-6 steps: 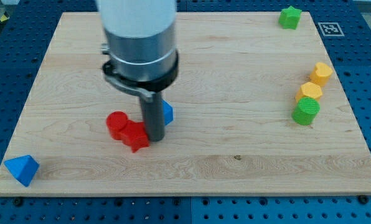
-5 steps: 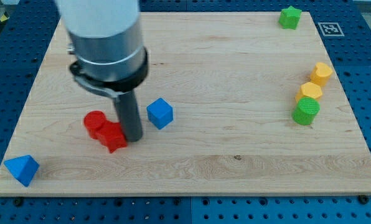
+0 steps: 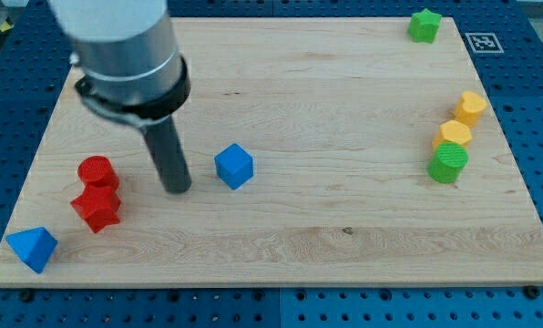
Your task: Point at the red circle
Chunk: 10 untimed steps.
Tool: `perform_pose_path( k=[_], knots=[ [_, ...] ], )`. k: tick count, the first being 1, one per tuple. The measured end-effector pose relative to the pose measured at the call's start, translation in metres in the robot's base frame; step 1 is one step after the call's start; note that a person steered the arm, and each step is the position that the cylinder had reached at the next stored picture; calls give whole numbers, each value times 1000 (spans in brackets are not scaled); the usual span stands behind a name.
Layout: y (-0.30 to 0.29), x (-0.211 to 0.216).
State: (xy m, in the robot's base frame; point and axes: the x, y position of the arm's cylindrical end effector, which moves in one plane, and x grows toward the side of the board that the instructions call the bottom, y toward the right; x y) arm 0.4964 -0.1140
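Note:
The red circle [image 3: 97, 171] is a short red cylinder near the board's left side. A second red block [image 3: 96, 209], of an irregular shape, touches it just below. My tip [image 3: 177, 189] rests on the board to the right of the red circle, a clear gap away from it. A blue cube [image 3: 234, 166] lies to the tip's right. The rod runs up to the arm's grey body [image 3: 126, 55] at the view's top left.
A blue pyramid-like block [image 3: 31, 247] sits at the board's bottom left corner. At the right, two yellow blocks [image 3: 470, 107] [image 3: 453, 135] and a green block [image 3: 447, 162] form a column. Another green block [image 3: 425, 25] sits at top right. The wooden board [image 3: 344, 228] ends on a blue pegboard.
The tip moved left across the board, pushing the two red blocks left with it, and uncovered the blue cube. Now the tip stands apart from the red blocks.

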Motion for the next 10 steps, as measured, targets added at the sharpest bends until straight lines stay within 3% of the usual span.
perform_pose_path(
  k=[1,2,3,4,7,8,10],
  knots=[
    [-18,-62],
    [-97,-102],
    [-169,-100],
    [-190,-91],
    [-191,-43],
    [-191,-7],
    [-173,1]
  ],
)
